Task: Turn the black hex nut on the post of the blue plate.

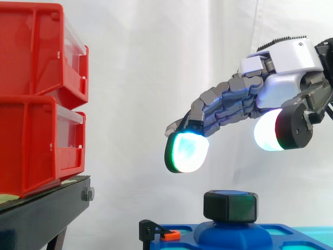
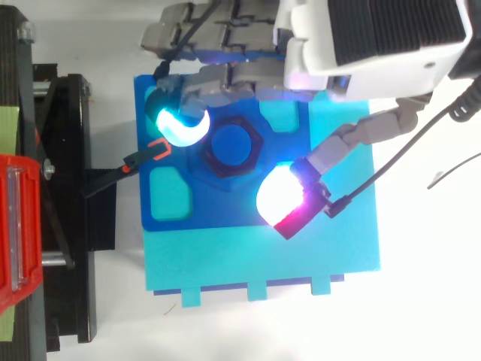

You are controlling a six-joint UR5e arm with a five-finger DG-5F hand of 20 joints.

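Observation:
The black hex nut (image 1: 230, 206) sits on the blue post of the blue plate (image 1: 291, 234), low in the side view. From above, the nut (image 2: 230, 147) rings the post near the plate's (image 2: 169, 222) middle. My hand (image 1: 283, 83) hovers above the nut, apart from it, fingers stretched forward and slightly bent. One glowing fingertip (image 1: 186, 151) hangs above and left of the nut; the thumb pad (image 1: 270, 130) is above and to its right. In the top view the hand (image 2: 361, 45) reaches in from the upper right, its pads either side of the nut. It holds nothing.
Two stacked red bins (image 1: 36, 99) stand on a black stand (image 1: 47, 208) at the left. A black clamp with an orange tip (image 2: 146, 154) holds the plate's left edge. A cyan base (image 2: 301, 256) lies under the plate.

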